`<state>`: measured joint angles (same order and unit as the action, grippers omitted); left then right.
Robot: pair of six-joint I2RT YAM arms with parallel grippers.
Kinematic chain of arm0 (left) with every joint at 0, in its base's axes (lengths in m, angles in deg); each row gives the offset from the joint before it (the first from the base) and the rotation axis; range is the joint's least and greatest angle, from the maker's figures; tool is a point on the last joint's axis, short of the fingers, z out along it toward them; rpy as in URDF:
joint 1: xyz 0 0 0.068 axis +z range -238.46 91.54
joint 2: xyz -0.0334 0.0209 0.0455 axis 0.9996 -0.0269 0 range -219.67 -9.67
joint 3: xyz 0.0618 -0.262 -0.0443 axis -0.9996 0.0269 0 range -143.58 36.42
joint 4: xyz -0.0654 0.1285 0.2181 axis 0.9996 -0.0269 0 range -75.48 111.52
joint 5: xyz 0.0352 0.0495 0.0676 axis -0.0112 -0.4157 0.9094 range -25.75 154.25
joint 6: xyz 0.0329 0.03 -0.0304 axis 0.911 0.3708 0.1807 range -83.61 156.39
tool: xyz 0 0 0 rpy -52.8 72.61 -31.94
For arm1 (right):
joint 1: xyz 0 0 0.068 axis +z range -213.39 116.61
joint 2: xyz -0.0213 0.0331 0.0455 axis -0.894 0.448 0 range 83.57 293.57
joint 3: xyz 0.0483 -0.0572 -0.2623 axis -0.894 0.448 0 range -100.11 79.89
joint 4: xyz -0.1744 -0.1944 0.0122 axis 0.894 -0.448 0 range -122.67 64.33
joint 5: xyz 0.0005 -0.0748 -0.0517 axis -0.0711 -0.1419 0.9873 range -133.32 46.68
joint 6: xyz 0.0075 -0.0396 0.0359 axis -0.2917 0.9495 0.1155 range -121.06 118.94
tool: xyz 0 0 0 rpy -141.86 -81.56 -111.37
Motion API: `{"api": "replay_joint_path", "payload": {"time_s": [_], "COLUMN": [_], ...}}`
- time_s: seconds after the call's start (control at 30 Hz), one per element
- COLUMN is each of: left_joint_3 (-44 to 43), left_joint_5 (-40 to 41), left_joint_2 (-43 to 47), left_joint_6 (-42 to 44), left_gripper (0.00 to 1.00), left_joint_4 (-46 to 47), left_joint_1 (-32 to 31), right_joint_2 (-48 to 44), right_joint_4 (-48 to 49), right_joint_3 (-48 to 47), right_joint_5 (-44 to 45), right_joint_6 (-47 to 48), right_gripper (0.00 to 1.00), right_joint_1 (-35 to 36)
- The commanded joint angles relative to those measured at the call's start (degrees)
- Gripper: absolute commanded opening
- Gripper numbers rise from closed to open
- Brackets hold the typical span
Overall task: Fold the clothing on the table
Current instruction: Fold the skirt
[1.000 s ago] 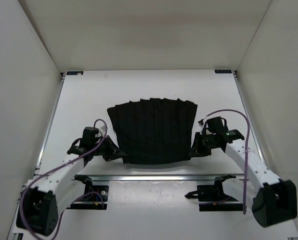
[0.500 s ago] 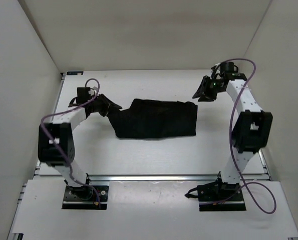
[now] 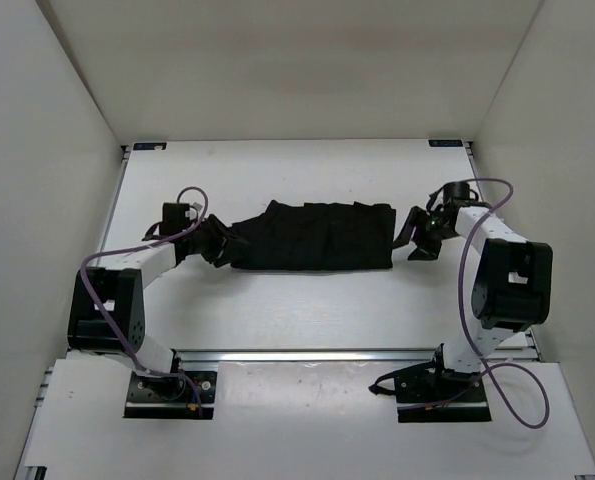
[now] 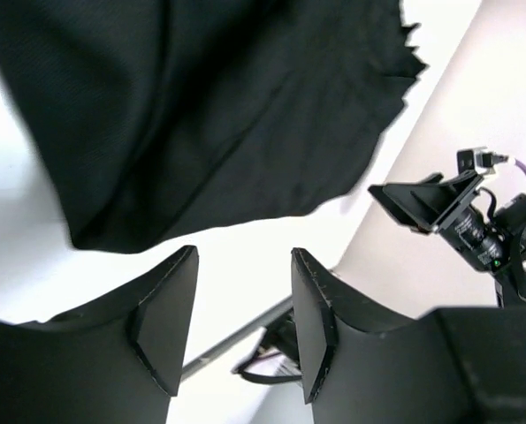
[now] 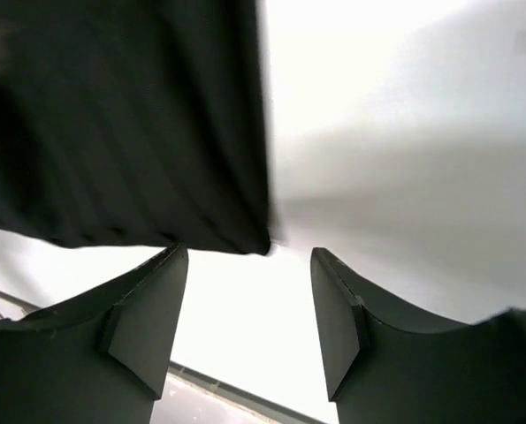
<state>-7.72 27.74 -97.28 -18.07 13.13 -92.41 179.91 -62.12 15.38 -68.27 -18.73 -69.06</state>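
The clothing (image 3: pixel 317 237) lies flat on the table (image 3: pixel 277 170) as a long black band. Pleat lines show along its far half, and its left end tapers to a narrower, rumpled tip.

My left end effector (image 3: pixel 217 243) sits low just beside that left tip. Whether it brushes the fabric I cannot tell from above. Its fingers (image 4: pixel 161 322) stand spread apart with only white table between them. From my left wrist, the clothing's edge stops just ahead of the fingertips, so I hold nothing there.

My right end effector (image 3: pixel 417 235) is just off the clothing's right end, with a thin strip of bare table between us. It too is spread wide and grips nothing. From my right wrist, the clothing's corner ends just beyond the fingertips, not between them.

A purple cable (image 3: pixel 482 195) loops over my right arm, to the right of the clothing.
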Motion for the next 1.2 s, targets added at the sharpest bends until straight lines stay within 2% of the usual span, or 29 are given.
{"api": "replay_joint_path", "payload": {"time_s": [0.0,0.23,0.3,0.33,0.37,0.43,0.47,0.53,0.6,0.77,0.87,0.93,1.03,1.17], "left_joint_3": [1.9,-3.2,-3.1,-2.8,-2.1,-1.8,-1.7,-0.6,-0.3,-1.6,-2.7,-3.1,-2.9,-2.8], "left_joint_5": [5.6,10.7,10.3,10.5,10.0,9.9,9.5,8.7,8.7,8.5,8.7,8.8,8.9,8.6], "left_joint_2": [1.0,-7.9,-9.4,-10.3,-10.6,-11.3,-11.3,-11.2,-10.9,-12.7,-14.1,-14.3,-14.4,-14.0], "left_joint_6": [3.8,6.6,6.0,5.9,5.9,6.4,6.5,5.5,4.9,1.7,0.8,0.4,-0.5,-0.3], "left_gripper": [0.57,0.63,0.58,0.55,0.5,0.29,0.23,0.04,0.03,0.02,0.02,0.03,0.03,0.03], "left_joint_4": [-2.8,-6.1,-4.6,-3.9,-4.0,-3.4,-2.6,-1.4,-0.1,3.7,3.9,4.1,4.8,4.5], "left_joint_1": [-1.2,-5.7,-6.0,-5.9,-5.9,-5.7,-5.3,-6.6,-7.8,-12.1,-14.1,-14.7,-14.9,-14.8], "right_joint_2": [-2.1,3.4,4.7,5.9,6.7,7.5,7.1,6.2,5.0,0.4,-2.2,-3.4,-3.3,1.9], "right_joint_4": [7.3,12.5,14.4,15.7,16.5,16.1,14.4,10.5,6.5,-0.3,-2.9,-2.6,0.7,8.8], "right_joint_3": [6.3,6.6,6.4,6.0,6.2,5.6,5.5,4.8,4.1,-1.5,-7.4,-10.9,-15.3,-19.0], "right_joint_5": [-0.2,-0.8,-1.6,-3.2,-6.0,-8.5,-7.8,-4.1,1.6,7.1,11.2,13.7,12.5,11.3], "right_joint_6": [-2.8,-5.9,-6.9,-7.4,-7.5,-7.2,-6.5,-3.1,-0.7,2.2,2.3,1.8,-0.2,1.2], "right_gripper": [0.55,0.53,0.44,0.27,0.1,0.0,0.0,0.0,0.0,0.0,0.0,0.0,0.0,0.0], "right_joint_1": [0.6,3.1,3.8,3.6,3.3,2.2,1.7,0.1,-1.5,-1.5,5.0,13.1,23.8,36.7]}}
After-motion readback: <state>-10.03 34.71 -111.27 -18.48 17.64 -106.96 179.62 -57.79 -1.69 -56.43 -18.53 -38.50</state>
